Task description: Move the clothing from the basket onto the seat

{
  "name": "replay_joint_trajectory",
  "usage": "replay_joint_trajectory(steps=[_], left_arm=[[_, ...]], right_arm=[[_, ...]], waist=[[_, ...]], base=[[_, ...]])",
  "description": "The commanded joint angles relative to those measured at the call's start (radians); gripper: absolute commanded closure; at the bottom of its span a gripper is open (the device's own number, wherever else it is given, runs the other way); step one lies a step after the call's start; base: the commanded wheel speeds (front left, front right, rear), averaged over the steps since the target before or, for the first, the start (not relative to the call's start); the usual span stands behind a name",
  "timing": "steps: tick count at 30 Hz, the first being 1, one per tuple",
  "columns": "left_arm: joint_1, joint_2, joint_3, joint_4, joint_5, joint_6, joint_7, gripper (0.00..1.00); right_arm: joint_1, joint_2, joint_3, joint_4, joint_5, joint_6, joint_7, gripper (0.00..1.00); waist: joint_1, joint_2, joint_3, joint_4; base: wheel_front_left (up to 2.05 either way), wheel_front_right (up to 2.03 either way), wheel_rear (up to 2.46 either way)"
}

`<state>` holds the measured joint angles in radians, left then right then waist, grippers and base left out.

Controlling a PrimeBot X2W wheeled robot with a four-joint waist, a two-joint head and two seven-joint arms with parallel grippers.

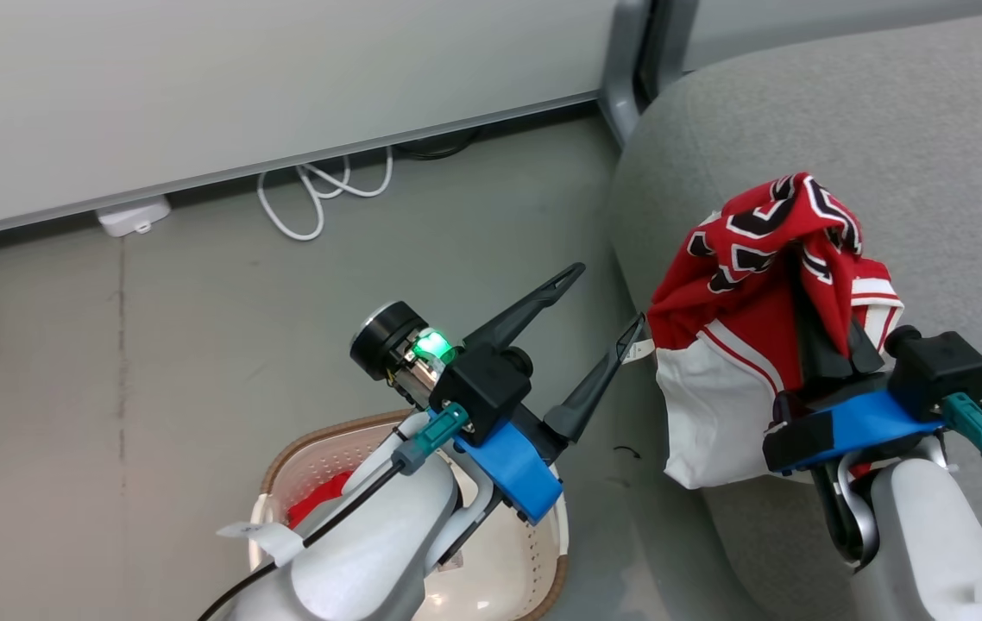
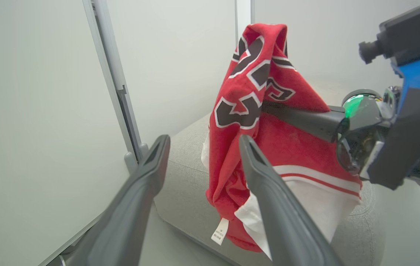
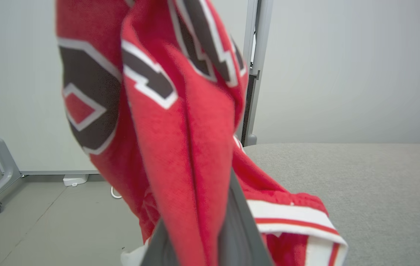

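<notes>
My left gripper (image 1: 608, 295) hangs wide open and empty just beyond the basket (image 1: 310, 457), where a red garment (image 1: 318, 500) lies, while my right gripper (image 1: 832, 349), clamped on the jersey (image 1: 767, 259), holds it draped at the seat (image 1: 888, 112) edge, I judge for dropping.

I see pale forearms (image 1: 353, 561), each with a blue bracket (image 1: 513, 470) and a black camera block (image 1: 482, 384) at the wrist. A black cable (image 1: 353, 509) with a teal plug (image 1: 443, 427) runs to each. A green light (image 1: 433, 347) glows on my left wrist, and the left gripper (image 1: 608, 295) has long, dark, tapered fingers (image 1: 525, 310).
</notes>
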<state>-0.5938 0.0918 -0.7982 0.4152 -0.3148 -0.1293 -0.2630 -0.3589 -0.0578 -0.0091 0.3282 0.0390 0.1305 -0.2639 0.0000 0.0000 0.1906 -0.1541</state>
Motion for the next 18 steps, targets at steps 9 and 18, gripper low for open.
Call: replay_joint_trajectory(steps=[9, 18], left_arm=[[0.022, 0.008, -0.039, 0.004, 0.003, -0.002, -0.003, 0.00], [-0.004, 0.006, -0.090, 0.013, -0.006, -0.002, -0.003, 0.00]], right_arm=[[0.044, 0.004, -0.042, -0.029, 0.000, 0.000, -0.001, 1.00], [0.066, 0.007, -0.075, -0.047, 0.011, 0.000, -0.001, 1.00]], waist=[[0.0000, 0.0000, 0.000, -0.102], [0.0000, 0.0000, 0.014, -0.163]], base=[[0.00, 0.00, 0.00], [0.00, 0.00, 0.00]])
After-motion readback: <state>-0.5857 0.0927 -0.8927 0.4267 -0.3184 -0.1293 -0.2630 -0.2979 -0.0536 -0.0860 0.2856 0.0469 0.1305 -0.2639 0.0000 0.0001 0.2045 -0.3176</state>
